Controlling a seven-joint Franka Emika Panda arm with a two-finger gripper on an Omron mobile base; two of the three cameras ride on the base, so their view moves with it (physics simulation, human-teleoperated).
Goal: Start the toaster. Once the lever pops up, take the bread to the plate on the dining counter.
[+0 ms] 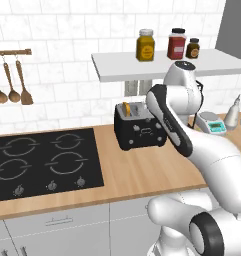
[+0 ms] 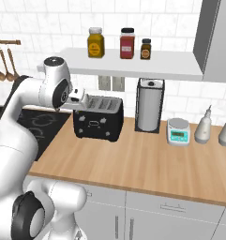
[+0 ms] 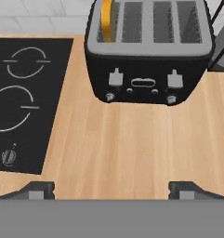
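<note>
The black toaster point(image 1: 137, 131) point(image 2: 98, 121) point(image 3: 148, 56) stands on the wood worktop against the tiled wall. The bread point(image 1: 127, 109) point(image 3: 106, 14) pokes up as a golden edge from its leftmost slot. Two levers point(image 3: 115, 76) and small knobs sit on the toaster's front face. My gripper point(image 3: 111, 190) hovers open above the worktop in front of the toaster, some way back from it, with nothing between its fingers. The plate and the dining counter are out of view.
A black hob point(image 1: 42, 162) lies left of the toaster. To its right stand a paper-towel holder point(image 2: 149, 105), a kitchen scale point(image 2: 178, 131) and bottles point(image 2: 203, 124). A shelf point(image 2: 133, 68) with jars hangs above. Utensils point(image 1: 12, 82) hang at far left.
</note>
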